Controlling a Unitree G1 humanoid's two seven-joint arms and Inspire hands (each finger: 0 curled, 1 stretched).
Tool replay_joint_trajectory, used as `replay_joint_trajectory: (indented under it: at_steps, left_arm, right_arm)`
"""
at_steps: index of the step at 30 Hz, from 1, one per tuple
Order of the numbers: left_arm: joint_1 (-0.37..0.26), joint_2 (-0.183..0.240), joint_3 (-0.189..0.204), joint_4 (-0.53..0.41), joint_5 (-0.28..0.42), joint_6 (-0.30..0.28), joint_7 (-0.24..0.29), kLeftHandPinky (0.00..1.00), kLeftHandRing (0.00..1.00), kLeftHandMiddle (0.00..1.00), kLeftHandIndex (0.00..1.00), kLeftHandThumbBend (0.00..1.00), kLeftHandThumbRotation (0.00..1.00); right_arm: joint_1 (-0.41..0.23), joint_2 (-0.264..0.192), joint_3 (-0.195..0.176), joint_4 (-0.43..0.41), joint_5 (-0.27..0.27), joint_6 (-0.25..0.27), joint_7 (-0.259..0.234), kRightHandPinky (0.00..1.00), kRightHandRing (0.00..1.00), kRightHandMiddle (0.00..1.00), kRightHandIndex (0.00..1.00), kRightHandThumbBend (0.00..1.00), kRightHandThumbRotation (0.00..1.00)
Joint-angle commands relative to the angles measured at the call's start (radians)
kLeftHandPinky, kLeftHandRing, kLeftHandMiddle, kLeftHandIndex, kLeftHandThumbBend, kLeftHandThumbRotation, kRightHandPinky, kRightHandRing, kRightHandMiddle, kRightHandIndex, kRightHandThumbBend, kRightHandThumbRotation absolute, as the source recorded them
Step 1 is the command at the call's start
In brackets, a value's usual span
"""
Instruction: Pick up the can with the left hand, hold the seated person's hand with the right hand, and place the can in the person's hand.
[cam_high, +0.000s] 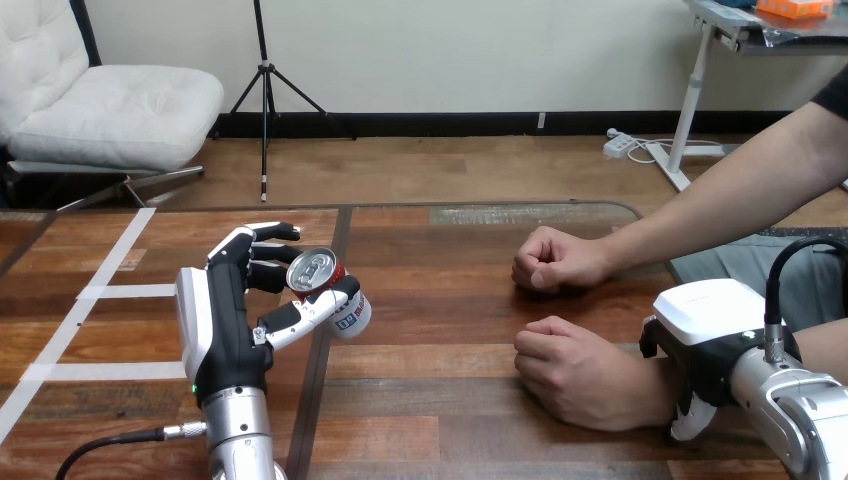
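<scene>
- The can (330, 292) has a bare silver top with its pull tab in place, a red band under the rim and a white lower body with dark blue print. The print is partly hidden by a finger and too small to read.
- The can is in the left hand (232, 318), over the left half of the wooden surface (450, 400) and over the dark seam (318, 390) that runs along the surface. It is tilted, with its top turned up towards the camera.
- The left hand's fingers (268, 236) are curled round the far side of the can and its thumb (312, 310) crosses the near side over the label, so the can is clamped between them.
- The left forearm rises from the bottom edge. The white shell on the back of the hand faces left and the palm faces right, towards the person.
- The right hand (706, 340) lies on top of the person's wrist (655, 392) at the right, with its white back shell facing up.
- A white fingertip comes down the near side of that wrist and a black part of the hand sits on the far side, so the right hand is partly open round the wrist.
- The person's nearer hand (572, 372) rests on the surface, loosely curled with its palm down, well apart from the can.
- The person's farther hand (553, 262) is a fist on the surface, just beyond the nearer one.
- White tape lines (100, 292) cross the left end of the surface.
</scene>
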Motion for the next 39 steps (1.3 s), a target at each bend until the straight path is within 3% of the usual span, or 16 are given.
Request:
replay_joint_trajectory:
  at_steps: [1, 6, 9, 12, 16, 18, 22, 26, 31, 39]
  left_arm:
    - [-0.053, 0.009, 0.008, -0.051, -0.001, -0.019, 0.004, 0.49, 0.45, 0.47, 0.57, 0.72, 0.0]
    - [-0.053, 0.009, 0.007, -0.054, -0.001, -0.019, 0.004, 0.48, 0.45, 0.47, 0.57, 0.72, 0.0]
    - [-0.055, 0.009, 0.008, -0.052, -0.003, -0.023, 0.003, 0.48, 0.45, 0.47, 0.57, 0.72, 0.0]
    - [-0.056, 0.01, 0.008, -0.051, 0.0, -0.02, 0.007, 0.48, 0.45, 0.47, 0.57, 0.72, 0.0]
    - [-0.055, 0.012, 0.008, -0.053, 0.0, -0.017, 0.006, 0.47, 0.45, 0.47, 0.57, 0.72, 0.0]
    - [-0.055, 0.012, 0.008, -0.053, -0.001, -0.016, 0.005, 0.47, 0.45, 0.47, 0.57, 0.72, 0.0]
    - [-0.057, 0.014, 0.008, -0.05, 0.0, -0.02, 0.005, 0.47, 0.44, 0.47, 0.57, 0.72, 0.0]
    - [-0.056, 0.015, 0.009, -0.05, -0.004, -0.024, -0.002, 0.47, 0.45, 0.47, 0.58, 0.72, 0.0]
    - [-0.055, 0.016, 0.009, -0.051, -0.005, -0.024, -0.004, 0.47, 0.45, 0.47, 0.58, 0.71, 0.0]
    - [-0.056, 0.017, 0.009, -0.049, -0.004, -0.023, -0.003, 0.48, 0.45, 0.47, 0.58, 0.71, 0.0]
  right_arm:
    - [-0.007, -0.01, 0.031, 0.042, 0.012, 0.011, 0.031, 0.66, 0.74, 0.79, 0.76, 0.89, 0.09]
    - [0.002, -0.008, 0.03, 0.041, 0.019, 0.016, 0.036, 0.56, 0.69, 0.75, 0.75, 0.9, 0.11]
    - [-0.004, 0.003, 0.029, 0.049, 0.036, 0.039, 0.077, 0.5, 0.67, 0.73, 0.74, 0.88, 0.12]
    - [0.013, 0.004, 0.02, 0.035, 0.057, 0.035, 0.053, 0.45, 0.63, 0.69, 0.74, 0.89, 0.12]
    - [0.018, 0.007, 0.016, 0.038, 0.084, 0.045, 0.064, 0.39, 0.59, 0.65, 0.73, 0.9, 0.1]
    - [0.014, 0.005, 0.025, 0.042, 0.079, 0.055, 0.074, 0.32, 0.49, 0.57, 0.72, 0.9, 0.1]
    - [0.024, 0.004, 0.022, 0.048, 0.1, 0.044, 0.041, 0.22, 0.34, 0.44, 0.71, 0.9, 0.09]
    - [0.027, 0.006, 0.023, 0.052, 0.11, 0.054, 0.036, 0.16, 0.26, 0.38, 0.68, 0.9, 0.07]
    - [0.034, 0.007, 0.026, 0.06, 0.117, 0.055, 0.017, 0.14, 0.22, 0.34, 0.66, 0.89, 0.06]
    - [0.045, 0.008, 0.03, 0.065, 0.132, 0.059, -0.016, 0.18, 0.3, 0.42, 0.65, 0.89, 0.04]
